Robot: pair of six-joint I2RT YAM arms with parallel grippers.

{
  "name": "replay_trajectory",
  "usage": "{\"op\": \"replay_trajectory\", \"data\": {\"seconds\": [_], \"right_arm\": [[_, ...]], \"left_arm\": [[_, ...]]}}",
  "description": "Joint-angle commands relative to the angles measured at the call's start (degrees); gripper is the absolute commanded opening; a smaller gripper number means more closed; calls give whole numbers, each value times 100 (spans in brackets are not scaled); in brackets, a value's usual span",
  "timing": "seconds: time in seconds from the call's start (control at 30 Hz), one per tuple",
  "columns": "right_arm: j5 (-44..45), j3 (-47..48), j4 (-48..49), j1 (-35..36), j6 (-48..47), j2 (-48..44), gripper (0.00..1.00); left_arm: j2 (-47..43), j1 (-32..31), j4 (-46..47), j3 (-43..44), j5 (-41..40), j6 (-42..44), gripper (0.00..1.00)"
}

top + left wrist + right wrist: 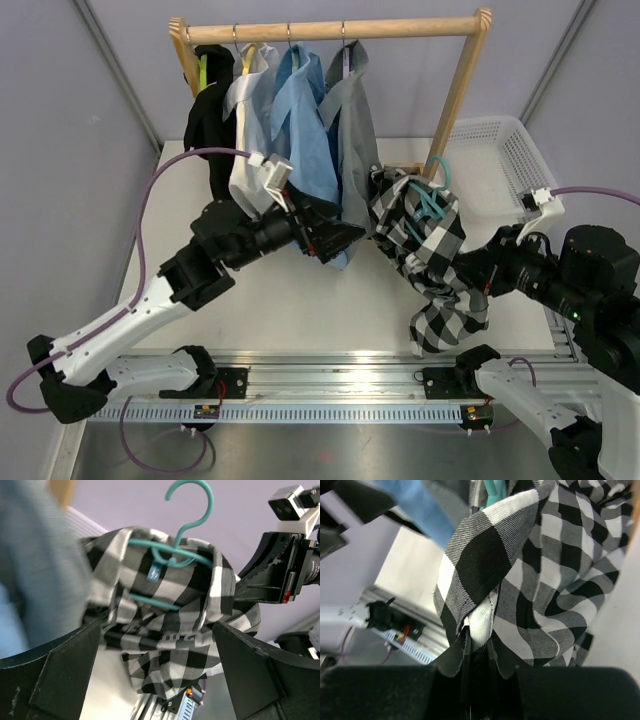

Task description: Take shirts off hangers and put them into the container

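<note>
From above, a black shirt (205, 120), a white shirt (245, 140), a light blue shirt (305, 130) and a grey shirt (355, 150) hang on the wooden rail (330, 30). The black-and-white checked cloth shirt (440, 250) is off the rail, bunched above the table (300, 300) between the two arms, with the thin teal plastic hanger (432, 205) inside it. The white lattice-sided plastic basket (500, 125) stands at the far right, apart from the shirt. The left gripper (345, 237) points at the cloth; the right gripper (468, 272) meets it from the other side.

The left wrist view alone shows the left fingers (55, 675) spread wide on either side of the checked shirt, not touching it, and the hanger's hook free in the air.

The right wrist view alone shows the right fingers (395, 695) narrowed on a pinched fold of checked cloth.
</note>
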Motion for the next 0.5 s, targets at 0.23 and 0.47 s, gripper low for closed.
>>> {"op": "replay_trajectory", "data": {"seconds": [0.23,0.47], "right_arm": [[-1413,213,-170,35,121,-408,0],[-1572,231,-136,44,156,-478,0]], "left_arm": [[1354,-1046,1717,941,-255,725,99],[2022,-1485,2236,1381,-413,874,98]]}}
